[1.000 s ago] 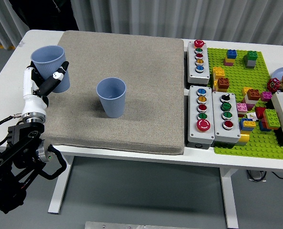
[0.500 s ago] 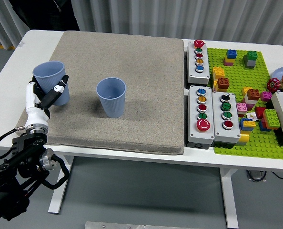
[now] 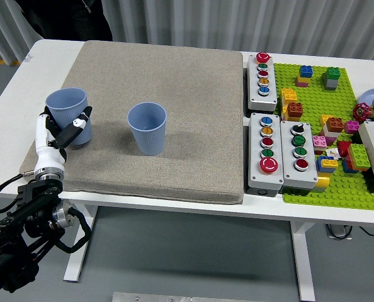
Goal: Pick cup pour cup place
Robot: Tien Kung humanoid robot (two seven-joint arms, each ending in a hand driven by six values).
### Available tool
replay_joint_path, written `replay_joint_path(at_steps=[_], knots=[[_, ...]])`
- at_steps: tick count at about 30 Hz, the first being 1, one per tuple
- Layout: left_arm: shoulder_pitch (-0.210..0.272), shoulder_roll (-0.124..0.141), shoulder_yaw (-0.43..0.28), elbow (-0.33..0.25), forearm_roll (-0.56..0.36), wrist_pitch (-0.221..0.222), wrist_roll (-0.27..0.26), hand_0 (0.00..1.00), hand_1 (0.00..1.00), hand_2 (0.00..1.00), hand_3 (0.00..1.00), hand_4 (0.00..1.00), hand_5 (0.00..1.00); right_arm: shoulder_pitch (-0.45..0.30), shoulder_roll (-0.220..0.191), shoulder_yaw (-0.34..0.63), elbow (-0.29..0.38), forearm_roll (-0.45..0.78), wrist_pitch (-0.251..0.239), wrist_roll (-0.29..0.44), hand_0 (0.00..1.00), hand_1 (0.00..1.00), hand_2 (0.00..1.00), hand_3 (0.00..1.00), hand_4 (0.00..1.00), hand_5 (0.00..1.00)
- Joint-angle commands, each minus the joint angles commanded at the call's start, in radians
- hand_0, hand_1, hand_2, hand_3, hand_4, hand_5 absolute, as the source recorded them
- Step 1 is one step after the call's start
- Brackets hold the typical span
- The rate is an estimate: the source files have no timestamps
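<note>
White desk [image 3: 11, 94] carries a grey mat [image 3: 174, 75] spanning most of its top. Near the mat's left edge, the left hand [image 3: 60, 129] grasps an upright blue cup [image 3: 67, 112]; a second blue cup [image 3: 147, 128] stands apart at centre.

Robotics lab: white worktop [image 3: 11, 82] with push-button boxes [image 3: 267, 151], green brick baseplate [image 3: 338, 182], grey curtain [image 3: 237, 22] backdrop.
</note>
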Motion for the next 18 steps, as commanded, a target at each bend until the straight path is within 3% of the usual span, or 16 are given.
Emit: replay_joint_path(at_steps=[12, 13, 18], knots=[[0.004, 0.0, 0.0, 0.007, 0.03, -0.026, 0.01, 0.663, 0.69, 0.767, 0.7, 0.768, 0.162, 0.0, 0.0, 0.001, 0.0, -0.002, -0.001, -0.001, 0.706, 0.634, 0.565, 0.566, 0.002, 0.059], [0.004, 0.0, -0.001, 0.007, 0.033, -0.028, 0.011, 0.698, 0.721, 0.81, 0.771, 0.802, 0.18, 0.0, 0.0, 0.001, 0.0, -0.002, -0.001, -0.001, 0.706, 0.634, 0.565, 0.566, 0.002, 0.058], [0.006, 0.003, -0.005, 0.005, 0.05, -0.033, 0.02, 0.698, 0.721, 0.81, 0.771, 0.802, 0.18, 0.0, 0.0, 0.0, 0.0, -0.003, -0.001, -0.002, 0.706, 0.634, 0.565, 0.566, 0.002, 0.058]])
